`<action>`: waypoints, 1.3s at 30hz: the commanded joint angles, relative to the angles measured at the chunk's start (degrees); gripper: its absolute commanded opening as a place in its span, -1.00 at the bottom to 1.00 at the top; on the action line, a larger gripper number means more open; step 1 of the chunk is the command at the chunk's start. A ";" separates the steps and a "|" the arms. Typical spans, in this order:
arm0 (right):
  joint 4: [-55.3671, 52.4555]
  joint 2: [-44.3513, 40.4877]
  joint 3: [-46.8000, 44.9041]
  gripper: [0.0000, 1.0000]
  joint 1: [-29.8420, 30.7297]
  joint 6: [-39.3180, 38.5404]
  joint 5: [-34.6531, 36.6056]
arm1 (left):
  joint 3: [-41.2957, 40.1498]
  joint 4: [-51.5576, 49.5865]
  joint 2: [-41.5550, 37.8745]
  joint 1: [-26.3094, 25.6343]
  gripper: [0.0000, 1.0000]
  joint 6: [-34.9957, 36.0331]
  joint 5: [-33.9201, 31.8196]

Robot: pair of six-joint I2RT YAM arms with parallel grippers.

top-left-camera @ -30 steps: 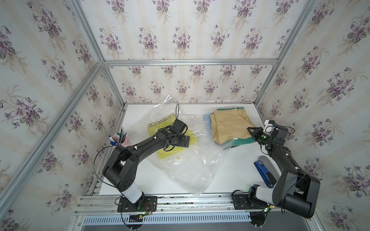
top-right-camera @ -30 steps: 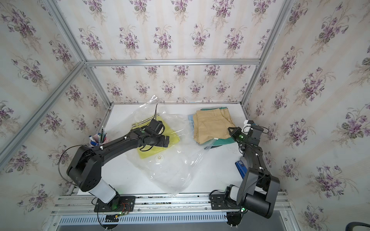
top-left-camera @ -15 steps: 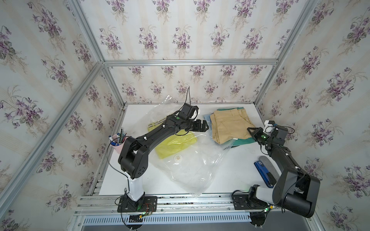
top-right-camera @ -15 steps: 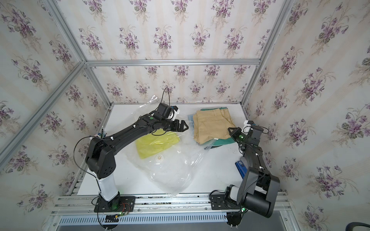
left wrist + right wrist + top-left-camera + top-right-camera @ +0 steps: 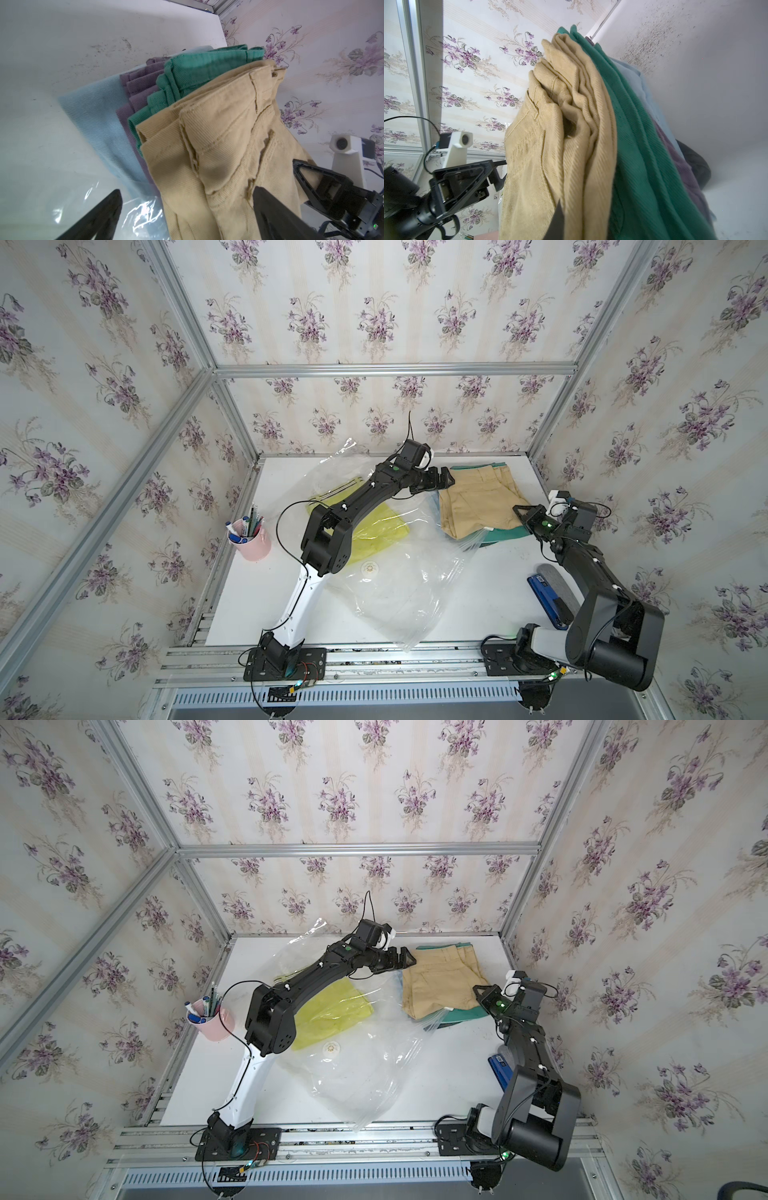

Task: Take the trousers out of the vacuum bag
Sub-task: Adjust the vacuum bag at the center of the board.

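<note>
Beside the khaki-topped trousers (image 5: 478, 506), left jaws wide apart, apparently empty.

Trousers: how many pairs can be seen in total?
6. Yellow pair inside the bag; tan, green, purple, light blue and dark grey stacked beside it. More may be hidden.

The vacuum bag (image 5: 399, 580) is showing as clear, crinkled plastic, glinting glossily. The trousers (image 5: 218, 135) are looking like matt twill cloth with a fine ribbed weave. The bench (image 5: 62, 37) is appearing smooth, matt white and speckled with dark scuffs. The frame rails (image 5: 395, 369) are gleaming as brushed metal.
</note>
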 commanded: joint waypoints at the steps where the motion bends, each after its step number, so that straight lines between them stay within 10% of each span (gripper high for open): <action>1: 1.68 0.31 0.39 -1.00 0.03 -0.65 0.35 | 2.30 1.79 2.33 -0.04 1.00 -2.67 2.27; 7: 1.65 0.58 0.32 -1.00 0.03 -0.64 0.30 | 5.11 6.11 5.96 -0.15 0.90 -5.99 7.04; 22: 2.00 0.77 0.23 -1.00 0.03 -0.99 1.04 | 5.22 7.49 3.95 -0.76 -0.82 -6.63 7.19; 39: 1.76 6.09 5.17 -0.99 0.03 -4.50 7.92 | 5.61 5.91 4.07 -0.02 -1.00 -5.60 2.49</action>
